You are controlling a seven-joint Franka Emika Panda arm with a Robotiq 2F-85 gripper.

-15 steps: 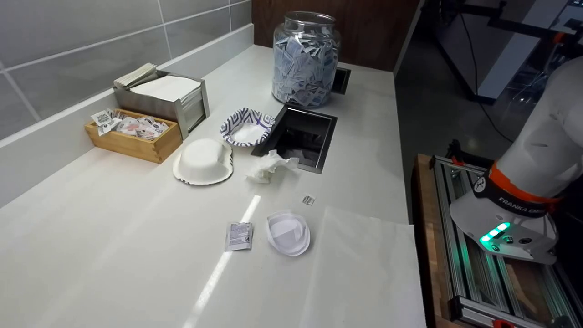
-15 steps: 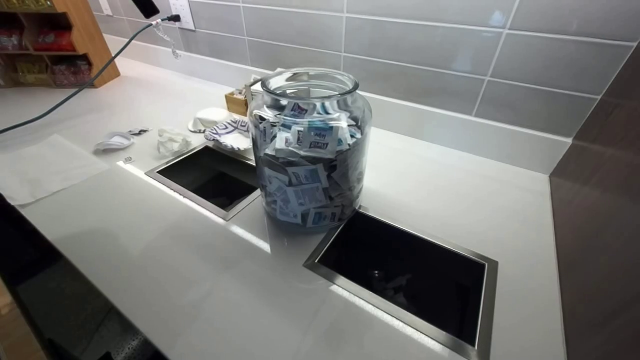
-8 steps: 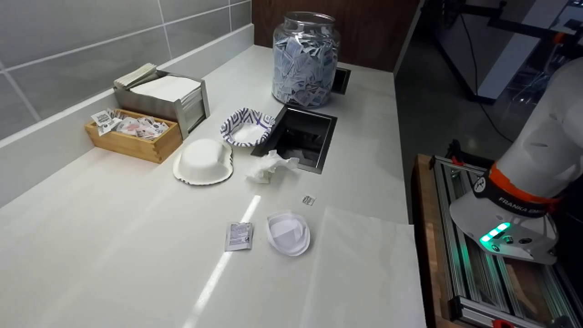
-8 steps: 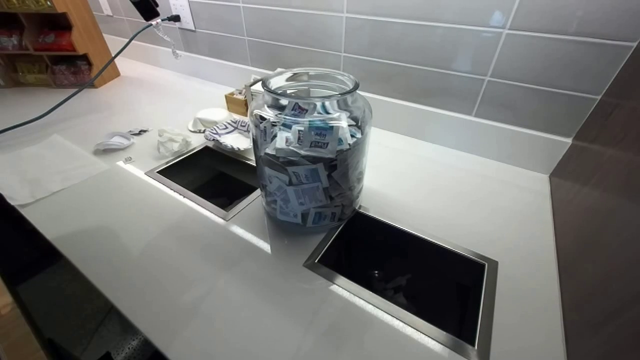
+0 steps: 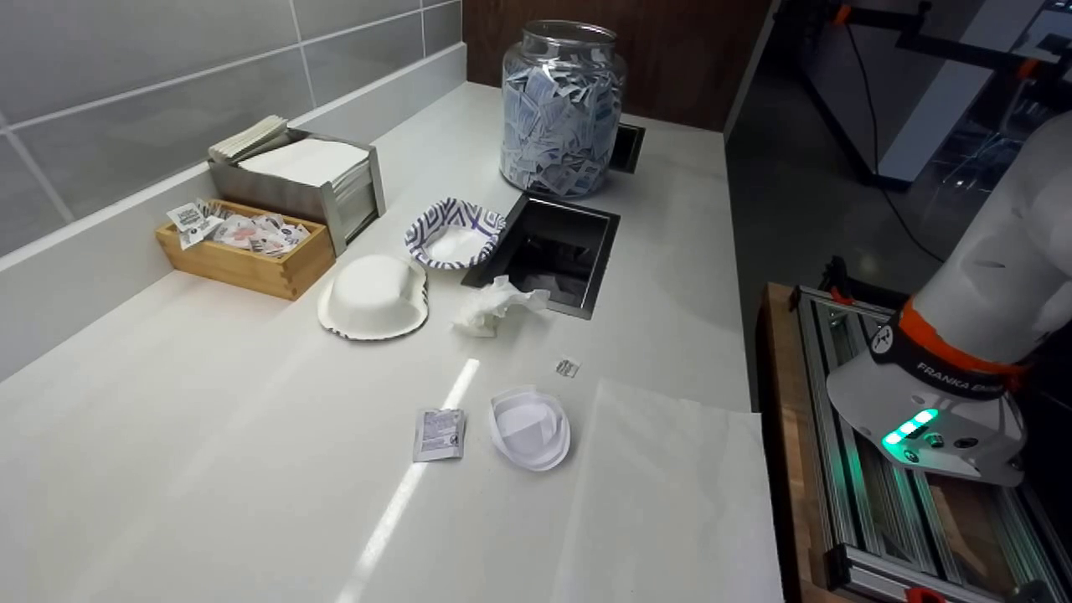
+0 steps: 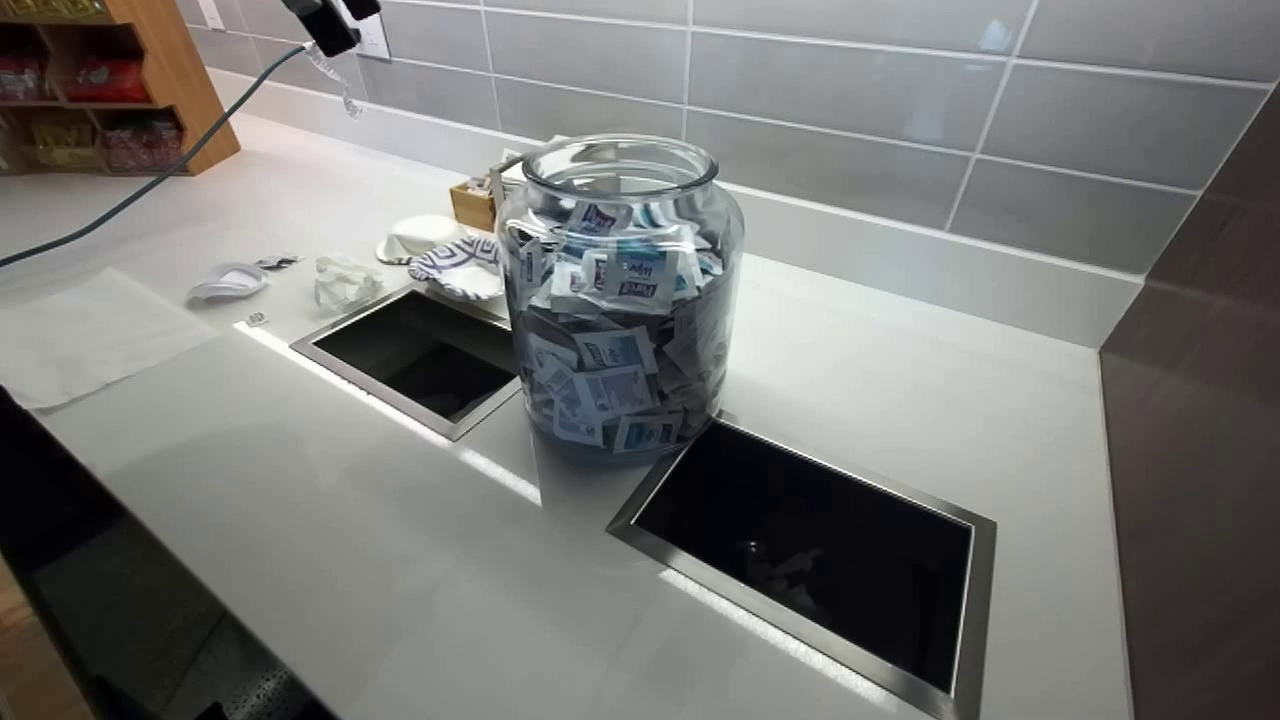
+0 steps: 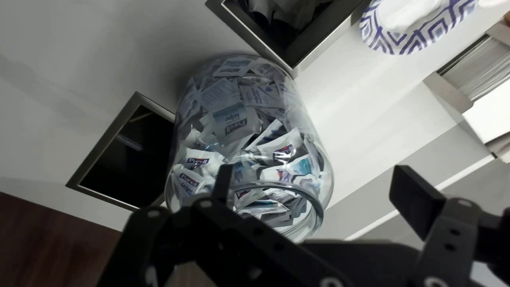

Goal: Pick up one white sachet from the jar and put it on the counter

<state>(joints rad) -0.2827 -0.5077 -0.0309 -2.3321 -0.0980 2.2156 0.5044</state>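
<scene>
The large clear glass jar (image 5: pixel 563 126) stands on the off-white counter (image 5: pixel 251 469), filled with white and bluish sachets. It also shows in an exterior view (image 6: pixel 620 300) and in the wrist view (image 7: pixel 239 111), its mouth open. White sachets (image 7: pixel 281 147) lie loosely heaped inside, some visible through the mouth. My gripper (image 7: pixel 318 189) is open and empty, its fingers wide apart above the jar in the wrist view. One finger overlaps the left of the jar's rim; the other lies right of it. Only the black fingertips of my gripper (image 6: pixel 348 18) show at the top of an exterior view.
Dark square openings (image 6: pixel 420 360) are cut in the counter on either side of the jar. A patterned bowl (image 5: pixel 455 234), an upturned white bowl (image 5: pixel 373 297), crumpled tissue (image 5: pixel 498 306), a loose sachet (image 5: pixel 439 435), a wooden box (image 5: pixel 251 268) and a napkin holder (image 5: pixel 360 201) stand or lie nearby.
In an exterior view, my gripper's fingertips have moved right and slightly down from the top edge, with more of them showing. The jar and the counter things have not moved.
</scene>
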